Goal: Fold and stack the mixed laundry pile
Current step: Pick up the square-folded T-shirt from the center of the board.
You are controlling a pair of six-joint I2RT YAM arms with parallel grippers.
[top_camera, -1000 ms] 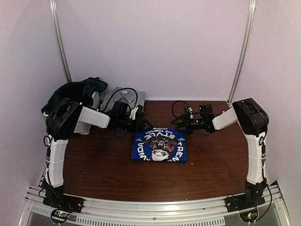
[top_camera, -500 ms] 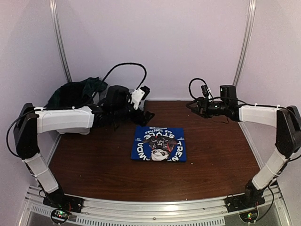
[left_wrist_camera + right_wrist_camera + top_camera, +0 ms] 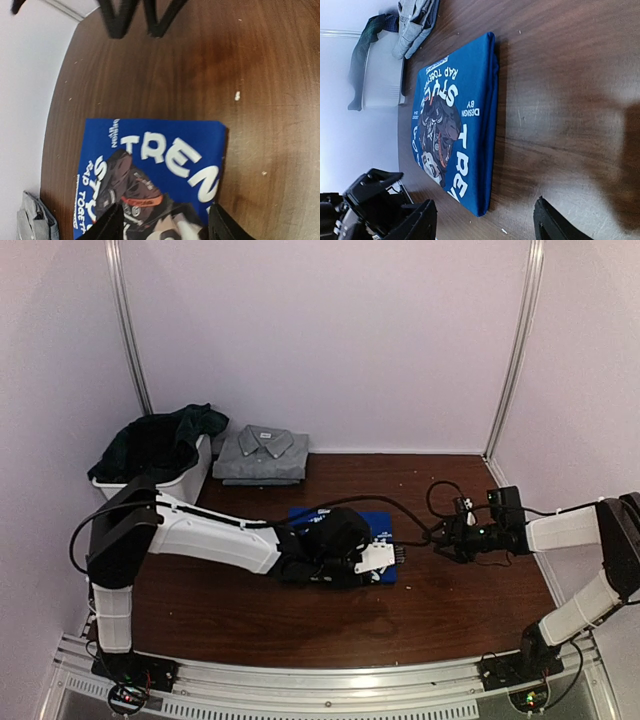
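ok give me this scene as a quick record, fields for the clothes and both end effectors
blue t-shirt: folded flat, print up, middle of the table
grey shirt: folded, at the back, next to the basket
basket: white, back left, dark green clothes heaped in it
left end effector: open, over the blue t-shirt; contact unclear
right end effector: open, empty, low over bare table, right of the blue t-shirt
stacking: the two folded pieces lie apart, not stacked
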